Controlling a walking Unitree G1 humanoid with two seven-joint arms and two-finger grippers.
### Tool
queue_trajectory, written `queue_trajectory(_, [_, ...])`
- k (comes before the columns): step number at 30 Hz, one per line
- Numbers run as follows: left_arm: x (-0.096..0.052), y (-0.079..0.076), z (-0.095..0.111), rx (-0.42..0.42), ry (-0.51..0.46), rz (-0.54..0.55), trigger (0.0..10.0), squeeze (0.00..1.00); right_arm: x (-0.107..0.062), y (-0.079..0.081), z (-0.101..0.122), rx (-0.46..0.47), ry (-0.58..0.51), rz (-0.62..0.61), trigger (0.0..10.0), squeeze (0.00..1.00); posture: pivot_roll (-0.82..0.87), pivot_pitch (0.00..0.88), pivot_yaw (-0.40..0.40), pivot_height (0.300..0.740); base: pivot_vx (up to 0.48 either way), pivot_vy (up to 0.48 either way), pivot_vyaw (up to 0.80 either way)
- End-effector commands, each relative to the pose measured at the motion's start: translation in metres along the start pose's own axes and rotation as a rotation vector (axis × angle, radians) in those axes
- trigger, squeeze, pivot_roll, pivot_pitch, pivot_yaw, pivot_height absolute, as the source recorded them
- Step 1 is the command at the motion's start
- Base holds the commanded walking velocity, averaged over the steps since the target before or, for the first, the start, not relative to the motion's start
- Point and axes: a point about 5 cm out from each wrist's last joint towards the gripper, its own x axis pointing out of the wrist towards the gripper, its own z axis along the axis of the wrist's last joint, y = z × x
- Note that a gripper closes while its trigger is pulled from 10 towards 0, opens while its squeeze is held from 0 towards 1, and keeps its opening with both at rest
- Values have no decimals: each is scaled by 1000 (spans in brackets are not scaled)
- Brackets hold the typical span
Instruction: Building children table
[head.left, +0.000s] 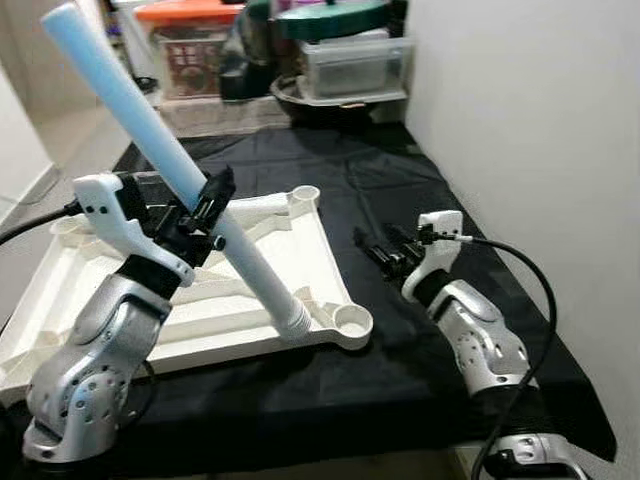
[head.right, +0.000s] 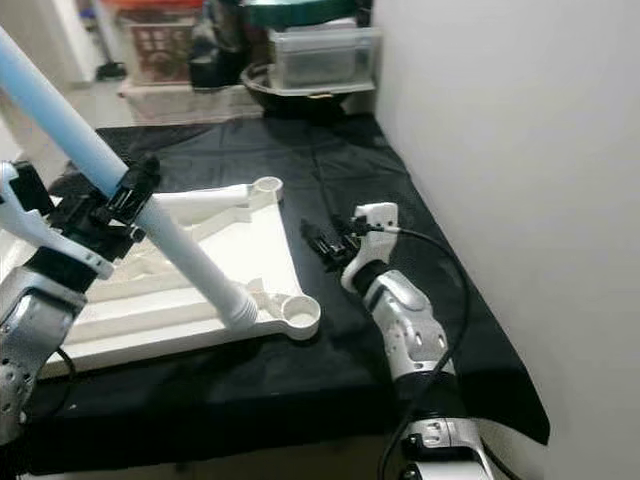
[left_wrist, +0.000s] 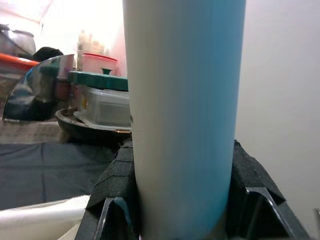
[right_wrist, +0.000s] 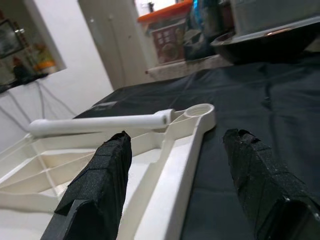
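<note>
A white plastic tabletop (head.left: 300, 250) lies upside down on a black cloth, round leg sockets at its corners. My left gripper (head.left: 205, 215) is shut on a long pale blue-white table leg (head.left: 150, 140), held tilted, its lower ribbed end (head.left: 293, 322) resting on the tabletop beside the near right socket (head.left: 352, 321). In the left wrist view the leg (left_wrist: 182, 115) stands between the black pads (left_wrist: 112, 195). My right gripper (head.left: 375, 250) is open, low over the cloth just right of the tabletop. Its wrist view shows another white leg (right_wrist: 100, 123) lying across the tabletop's rim (right_wrist: 175, 150).
The black cloth (head.left: 400, 180) covers the table, ending at a front edge and a right edge by a white wall (head.left: 530, 120). Storage bins (head.left: 355, 65), a dark basin and an orange-lidded box (head.left: 190, 40) stand behind the table.
</note>
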Motion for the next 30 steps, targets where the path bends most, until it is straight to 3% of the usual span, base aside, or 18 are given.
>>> queue_trajectory(1, [2, 2, 1, 53, 4, 8, 10000, 0, 0, 3, -2, 7, 0, 14, 10000, 0, -11, 0, 14, 740, 0, 0, -769])
queue_trajectory(9, [11, -2, 8, 107, -32, -3, 10000, 0, 2, 19, 1, 11, -45, 60, 10000, 0, -14, 0, 19, 740, 0, 0, -769])
queue_trajectory(11, [23, -13, 27, 173, -102, -43, 10000, 0, 6, 29, 9, 16, -89, 90, 10000, 0, -9, 0, 18, 740, 0, 0, -769])
queue_trajectory(12, [23, -13, 27, 173, -102, -43, 10000, 0, 6, 29, 9, 16, -89, 90, 10000, 0, -9, 0, 18, 740, 0, 0, -769])
queue_trajectory(14, [36, -30, 52, 197, -195, -111, 10000, 0, 11, 36, 18, 10, -120, 120, 10000, 0, -11, 0, 22, 740, 0, 0, -769])
queue_trajectory(16, [36, -30, 52, 197, -195, -111, 10000, 0, 11, 36, 18, 10, -120, 120, 10000, 0, -11, 0, 22, 740, 0, 0, -769])
queue_trajectory(17, [40, -38, 61, 197, -222, -153, 10000, 0, 12, 39, 22, 8, -130, 141, 10000, 0, -11, 0, 22, 740, 0, 0, -769])
queue_trajectory(21, [44, -42, 61, 211, -219, -204, 10000, 0, 13, 42, 25, -8, -140, 164, 10000, 0, -18, 0, 30, 740, 0, 0, -769])
queue_trajectory(30, [46, -28, 45, 255, -167, -163, 10000, 0, 13, 40, 29, -39, -150, 149, 10000, 0, -20, 0, 27, 740, 0, 0, -769])
